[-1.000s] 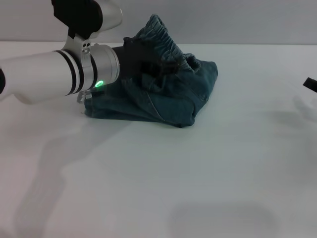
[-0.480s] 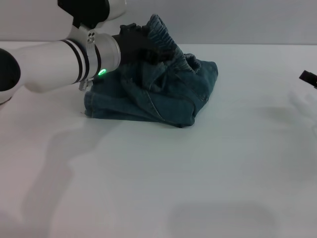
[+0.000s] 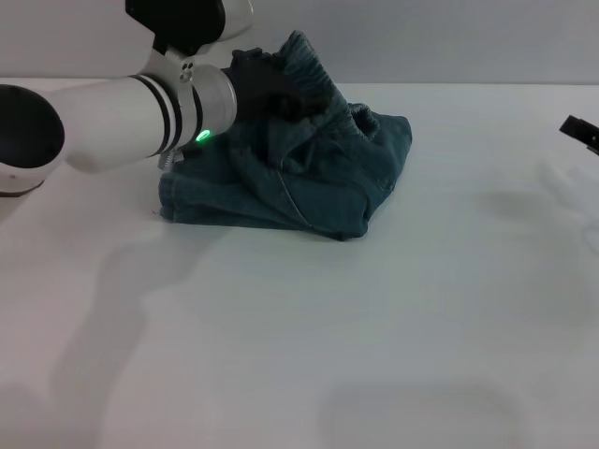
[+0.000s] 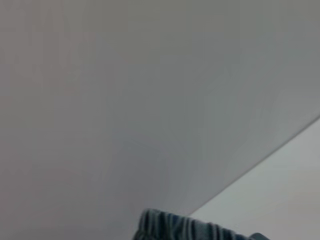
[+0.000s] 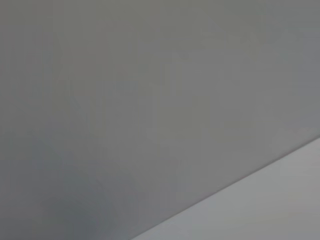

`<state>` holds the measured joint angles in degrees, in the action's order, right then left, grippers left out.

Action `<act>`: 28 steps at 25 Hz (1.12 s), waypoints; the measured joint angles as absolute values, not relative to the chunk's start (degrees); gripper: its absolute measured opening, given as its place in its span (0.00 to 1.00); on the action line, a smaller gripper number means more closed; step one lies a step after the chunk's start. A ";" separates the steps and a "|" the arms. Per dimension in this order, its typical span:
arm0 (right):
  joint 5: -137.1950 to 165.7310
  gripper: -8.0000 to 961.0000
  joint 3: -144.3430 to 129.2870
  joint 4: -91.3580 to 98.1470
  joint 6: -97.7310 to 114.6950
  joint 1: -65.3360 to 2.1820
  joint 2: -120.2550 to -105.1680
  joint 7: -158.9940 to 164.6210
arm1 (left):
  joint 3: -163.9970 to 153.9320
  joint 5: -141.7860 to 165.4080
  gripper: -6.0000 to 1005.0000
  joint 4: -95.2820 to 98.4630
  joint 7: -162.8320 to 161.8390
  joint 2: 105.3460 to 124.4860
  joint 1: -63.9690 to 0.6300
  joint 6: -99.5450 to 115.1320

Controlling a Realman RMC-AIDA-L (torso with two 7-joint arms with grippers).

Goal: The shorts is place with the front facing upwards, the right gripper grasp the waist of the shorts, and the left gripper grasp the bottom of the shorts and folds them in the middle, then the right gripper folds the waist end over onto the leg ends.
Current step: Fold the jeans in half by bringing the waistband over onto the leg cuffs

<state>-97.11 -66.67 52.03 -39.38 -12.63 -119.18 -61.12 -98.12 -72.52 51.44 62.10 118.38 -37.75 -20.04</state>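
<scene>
The blue-green denim shorts (image 3: 309, 178) lie in a folded heap on the white table, toward the far middle. Their ruffled waistband (image 3: 314, 75) stands up at the back of the heap, and a strip of it (image 4: 185, 231) shows in the left wrist view. My left gripper (image 3: 269, 89) is black and sits against the upper left of the heap, just beside the waistband. The leg ends are hidden in the folds. Only a black tip of my right gripper (image 3: 582, 133) shows at the far right edge, well away from the shorts.
The white table (image 3: 299, 355) stretches wide in front of and to the right of the shorts. A grey wall (image 3: 468, 37) rises behind the table's far edge. The silver-white left arm (image 3: 112, 122) reaches in from the left.
The left gripper has shifted only a little and is still beside the waistband. More of the folded denim now shows. The right gripper's tip barely shifted.
</scene>
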 joint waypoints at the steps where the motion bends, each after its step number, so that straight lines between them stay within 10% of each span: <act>1: -97.12 0.63 -66.68 52.03 -39.38 -12.72 -119.18 -61.06 | -98.01 -72.54 0.77 51.40 62.09 118.39 -37.55 -19.53; 28: -98.54 0.62 -66.18 50.44 -43.74 -12.72 -119.17 -60.20 | -91.65 -72.60 0.14 47.55 61.38 118.38 -33.45 -14.49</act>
